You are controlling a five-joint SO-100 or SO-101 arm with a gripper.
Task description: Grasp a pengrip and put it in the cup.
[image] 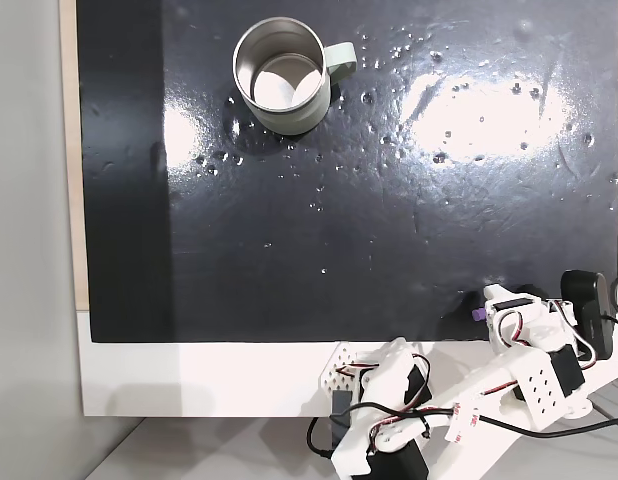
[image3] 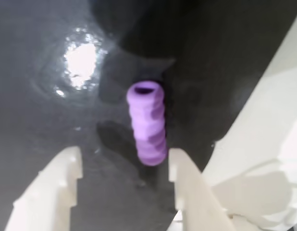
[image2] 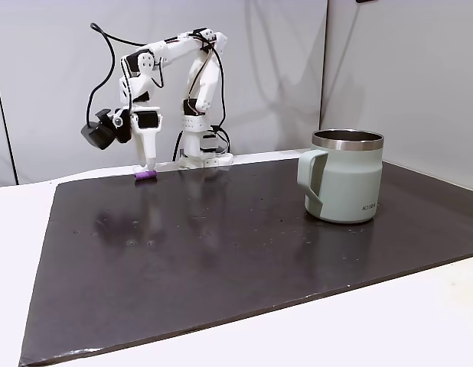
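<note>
Pengrip, light purple, ribbed, lies flat on the black mat, right at the mat's near edge by the arm's base, well apart from the cup. In the wrist view it points lengthwise away from the camera, open end up-frame, sitting between the two white fingertips but off-centre: close beside the right-hand finger, wide gap to the left one. Gripper has jaws spread, nothing pinched, tips low at the mat; whether the right tip touches the tube I can't tell. In a fixed view the gripper hangs straight down over the pengrip, tips about at the mat surface. In the top-down fixed view just a purple sliver of the pengrip peeks out left of the gripper head. Step in hand, as I judge it: closing on the tube. To do it well, shift slightly so the tube sits mid-gap, keep the tips down at the mat, and close slowly across the ribs; it's round and rubbery, so a one-sided push could roll it out sideways. The cup stands upright at the far side of the mat, steel inside looks empty, handle to the right in the top-down view. Long carry ahead once gripped.
</note>
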